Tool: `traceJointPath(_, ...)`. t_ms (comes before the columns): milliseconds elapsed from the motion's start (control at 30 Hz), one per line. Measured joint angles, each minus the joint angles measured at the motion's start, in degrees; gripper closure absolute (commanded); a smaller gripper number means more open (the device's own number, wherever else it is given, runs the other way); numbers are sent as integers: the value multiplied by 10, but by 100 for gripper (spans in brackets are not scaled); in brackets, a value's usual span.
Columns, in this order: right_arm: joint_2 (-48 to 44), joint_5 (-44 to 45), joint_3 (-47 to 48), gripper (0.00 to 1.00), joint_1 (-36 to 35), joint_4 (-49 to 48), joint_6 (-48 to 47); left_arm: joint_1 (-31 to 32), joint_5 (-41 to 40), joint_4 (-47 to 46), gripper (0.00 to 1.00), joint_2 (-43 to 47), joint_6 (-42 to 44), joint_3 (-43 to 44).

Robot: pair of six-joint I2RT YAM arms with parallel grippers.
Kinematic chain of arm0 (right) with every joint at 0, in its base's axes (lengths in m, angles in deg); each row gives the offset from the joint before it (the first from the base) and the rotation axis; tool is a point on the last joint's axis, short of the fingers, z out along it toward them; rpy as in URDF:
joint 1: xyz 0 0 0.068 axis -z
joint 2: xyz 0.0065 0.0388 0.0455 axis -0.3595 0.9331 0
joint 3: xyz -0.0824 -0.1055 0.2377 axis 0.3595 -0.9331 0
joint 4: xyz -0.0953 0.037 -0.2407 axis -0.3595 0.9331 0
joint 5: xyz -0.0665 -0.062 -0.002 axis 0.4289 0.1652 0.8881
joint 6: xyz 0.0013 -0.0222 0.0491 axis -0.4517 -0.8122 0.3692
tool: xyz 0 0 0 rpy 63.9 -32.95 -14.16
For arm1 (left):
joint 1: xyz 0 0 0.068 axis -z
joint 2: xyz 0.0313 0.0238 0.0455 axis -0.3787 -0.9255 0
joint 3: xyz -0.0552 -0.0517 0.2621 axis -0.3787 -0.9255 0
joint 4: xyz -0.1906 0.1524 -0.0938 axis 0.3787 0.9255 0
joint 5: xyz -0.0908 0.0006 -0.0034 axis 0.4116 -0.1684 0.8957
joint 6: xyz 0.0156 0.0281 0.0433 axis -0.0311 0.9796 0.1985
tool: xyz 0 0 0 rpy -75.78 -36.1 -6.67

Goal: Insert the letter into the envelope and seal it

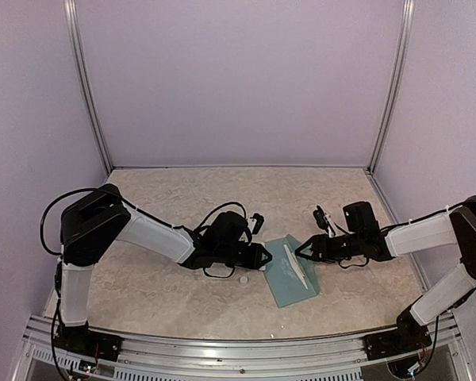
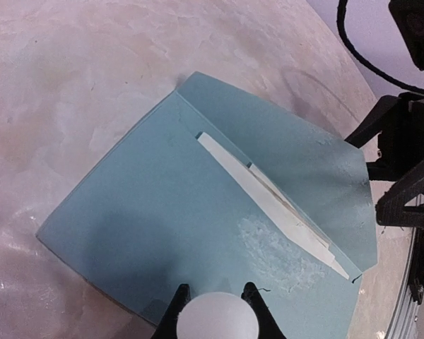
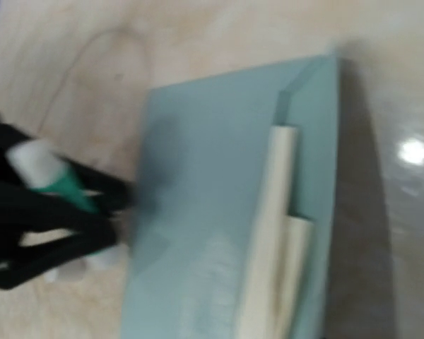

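Observation:
The teal envelope (image 1: 289,274) lies flat between the two arms, and also shows in the left wrist view (image 2: 162,212) and the right wrist view (image 3: 212,198). The off-white letter (image 1: 295,264) shows as a narrow strip sticking out of the pocket along the fold (image 2: 268,198) (image 3: 272,233). A whitish glue smear (image 2: 275,254) lies on the envelope beside that strip. My left gripper (image 1: 262,255) is shut on the white-and-green glue stick (image 2: 215,319) (image 3: 49,173), over the envelope's left edge. My right gripper (image 1: 304,252) is at the envelope's right side by the letter; its fingers are not distinct.
A small white cap (image 1: 243,279) lies on the beige tabletop just left of the envelope. The right arm's black body (image 2: 410,169) stands beyond the envelope in the left wrist view. Pale walls and metal posts enclose the table.

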Motion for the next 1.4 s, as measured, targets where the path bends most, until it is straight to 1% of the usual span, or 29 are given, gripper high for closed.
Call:
traceJointPath(233,15,-13,9,56,-33,-31,3,0,1,1,98,-14,-5,4)
traceJointPath(400,54,-17,10,67,-57,-55,15,0,1,0,98,-16,-11,5)
traceJointPath(467,70,-16,11,76,-61,-64,21,0,1,0,98,-16,-13,5)
traceJointPath(633,104,-3,12,92,-64,-76,44,0,1,0,98,-16,-14,5)
traceJointPath(767,121,6,13,99,-64,-87,61,0,0,-2,98,-16,-14,3)
traceJointPath(1000,137,19,25,100,-74,-98,76,1,0,-5,98,-16,-14,2)
traceJointPath(1400,160,44,61,100,-82,-90,81,1,-1,-5,99,-16,-14,2)
